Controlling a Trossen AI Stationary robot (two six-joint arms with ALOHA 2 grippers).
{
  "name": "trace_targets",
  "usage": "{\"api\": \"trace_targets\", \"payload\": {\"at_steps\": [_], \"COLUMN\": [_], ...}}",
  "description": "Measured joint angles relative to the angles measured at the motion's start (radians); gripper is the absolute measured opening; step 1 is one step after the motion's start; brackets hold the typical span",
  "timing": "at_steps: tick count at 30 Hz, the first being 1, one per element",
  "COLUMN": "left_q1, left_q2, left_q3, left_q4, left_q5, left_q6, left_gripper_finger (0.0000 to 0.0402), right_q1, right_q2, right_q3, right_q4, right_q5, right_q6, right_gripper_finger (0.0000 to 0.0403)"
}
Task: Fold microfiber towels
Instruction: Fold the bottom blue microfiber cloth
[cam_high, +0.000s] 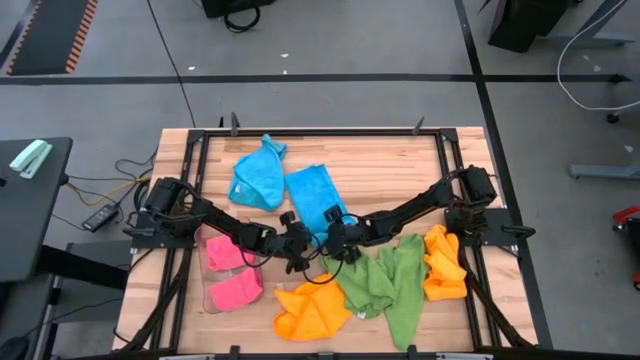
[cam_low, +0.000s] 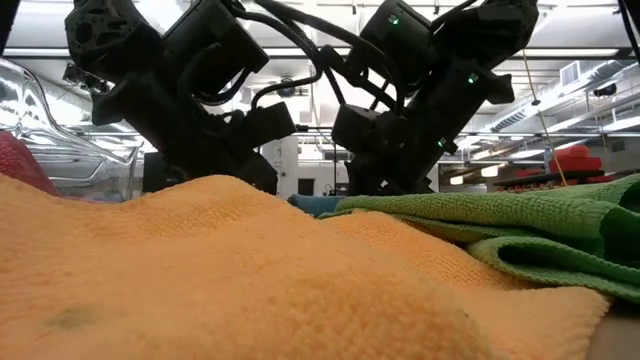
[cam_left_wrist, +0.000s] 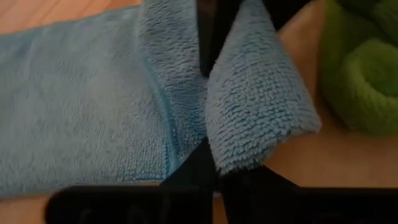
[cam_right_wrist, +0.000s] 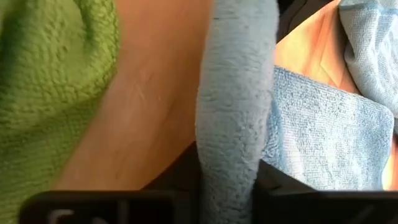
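Towels lie scattered over the wooden bench (cam_high: 390, 155). We see both arms meeting at its middle, over the near edge of the flat blue towel (cam_high: 312, 192). The left gripper (cam_high: 296, 243) has its jaws clamped on a raised fold of that blue towel, as the left wrist view shows the cloth pinched between the dark fingers (cam_left_wrist: 208, 163). The right gripper (cam_high: 334, 236) has its jaws closed on another bunched strip of the same towel, standing upright between them in the right wrist view. A second blue towel (cam_high: 256, 175) lies crumpled just beside the first. Two pink towels (cam_high: 234, 272) sit in a clear tray (cam_high: 207, 290) by the left arm. An orange towel (cam_high: 312, 311) and green towels (cam_high: 385, 283) lie along the near edge, with another orange towel (cam_high: 443, 263) on the right side.
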Motion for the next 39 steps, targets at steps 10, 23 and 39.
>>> {"api": "trace_targets", "payload": {"at_steps": [10, 23, 39], "left_q1": [-0.046, 0.014, 0.113], "left_q2": [-0.090, -0.118, -0.119], "left_q3": [-0.001, 0.000, 0.000], "left_q4": [-0.092, -0.127, -0.118], "left_q5": [0.019, 0.000, -0.003], "left_q6": [0.209, 0.275, 0.294], "left_gripper_finger": [0.0198, 0.0206, 0.0159], "right_q1": [-0.015, 0.001, 0.003], "right_q2": [-0.021, -0.135, -0.190], "right_q3": [0.001, 0.002, 0.007], "right_q4": [-0.068, -0.316, -0.396], "right_q5": [-0.041, -0.266, -0.375], "right_q6": [-0.043, -0.036, -0.054], "right_gripper_finger": [0.0038, 0.0038, 0.0038]}}
